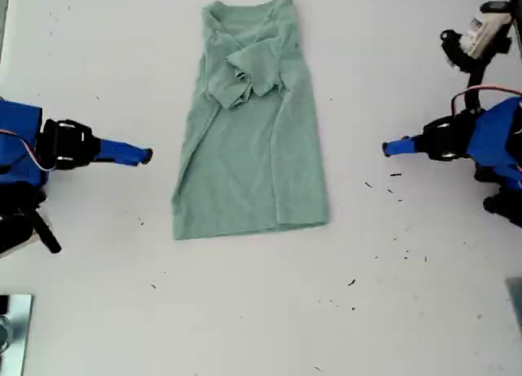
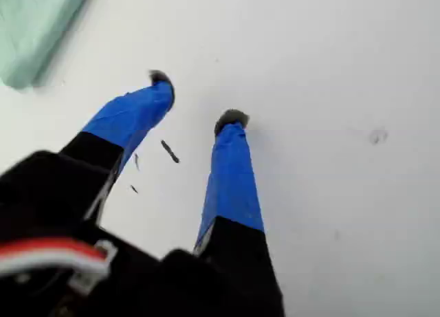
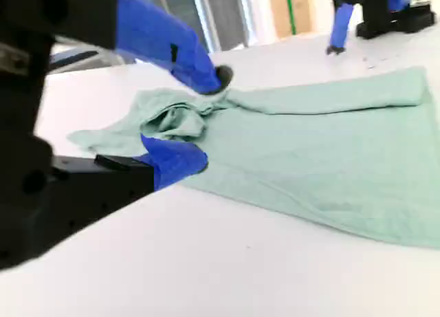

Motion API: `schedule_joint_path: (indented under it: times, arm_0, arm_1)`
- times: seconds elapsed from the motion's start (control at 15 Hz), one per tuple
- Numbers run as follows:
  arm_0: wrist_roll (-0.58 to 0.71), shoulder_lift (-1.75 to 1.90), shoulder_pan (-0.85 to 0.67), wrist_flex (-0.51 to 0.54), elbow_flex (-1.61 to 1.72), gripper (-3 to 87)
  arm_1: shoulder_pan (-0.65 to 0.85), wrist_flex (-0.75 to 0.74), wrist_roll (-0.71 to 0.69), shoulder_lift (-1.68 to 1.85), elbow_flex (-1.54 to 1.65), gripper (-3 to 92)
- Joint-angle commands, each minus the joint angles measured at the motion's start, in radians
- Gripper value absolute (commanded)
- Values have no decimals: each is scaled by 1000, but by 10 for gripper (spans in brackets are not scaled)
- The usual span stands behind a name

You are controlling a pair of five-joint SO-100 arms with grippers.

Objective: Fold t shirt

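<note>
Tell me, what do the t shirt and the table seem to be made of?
The t shirt looks like soft matte knit cloth, probably cotton: it wrinkles and bunches near the neck. The table looks like a hard, smooth white board, perhaps laminate; the second wrist view shows a faint sheen.

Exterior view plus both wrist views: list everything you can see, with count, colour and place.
t shirt: one, pale green, middle of the table, cloth bunched near the neck.
table: one, white, under everything.
black specks: several, mostly toward the exterior view's right.
grey object: one, exterior view's lower left corner, cannot tell what.
my first gripper: one, blue, exterior view's right, jaws open, off the shirt.
my second gripper: one, blue, exterior view's left, jaws open, empty.
</note>
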Motion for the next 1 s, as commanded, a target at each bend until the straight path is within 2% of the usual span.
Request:
schedule_joint_path:
  times: [0.0, 0.07, 0.13, 0.2, 0.27, 0.33, 0.53, 0.67, 0.8, 0.93]
  arm_0:
    - [2, 9, 44, 2, 11, -1]
    - [2, 9, 25, 2, 11, -1]
    - [2, 9, 23, 2, 9, -1]
    - [2, 9, 26, 2, 8, -1]
    - [2, 9, 25, 2, 9, -1]
    - [-9, 9, 35, 2, 8, -1]
    - [-92, 5, 43, 11, -55, -2]
    - [-166, -143, 72, 32, -262, -2]
    - [-169, -652, 80, 183, -733, -2]
    - [-115, -1055, 64, 413, -1200, -2]
  arm_1:
    - [-6, 6, 285, 12, 44, 144]
    - [0, 6, 410, 12, 44, 144]
    - [2, 6, 494, 12, 44, 87]
    - [9, 6, 474, 12, 44, 33]
    - [-26, 8, 483, 12, 43, 21]
    - [-52, 8, 411, 12, 43, 20]
    - [-71, 11, 416, 14, 40, 19]
    - [-103, 11, 416, 14, 40, 19]
    - [-118, 11, 420, 14, 40, 19]
    - [-118, 15, 420, 14, 40, 19]
